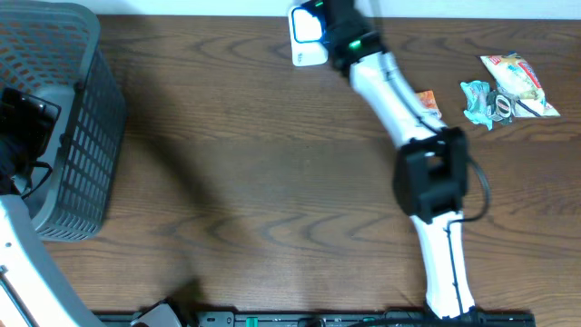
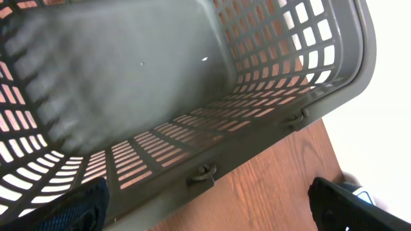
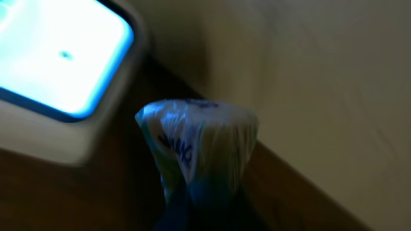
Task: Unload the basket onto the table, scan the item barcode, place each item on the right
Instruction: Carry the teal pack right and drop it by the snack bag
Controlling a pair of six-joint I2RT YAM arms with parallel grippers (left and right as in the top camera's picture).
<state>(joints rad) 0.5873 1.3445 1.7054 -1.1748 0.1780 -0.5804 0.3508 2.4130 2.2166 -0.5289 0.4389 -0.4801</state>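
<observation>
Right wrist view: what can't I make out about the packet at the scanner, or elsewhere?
- Packet, right wrist: print blurred and dim, barcode unreadable.
- Scanner, right wrist: blurred, cut off by the left and top edges.
- Orange item, overhead: partly hidden behind the right arm.
- Basket, left wrist: left side blurred, ends cut off by the frame.
</observation>
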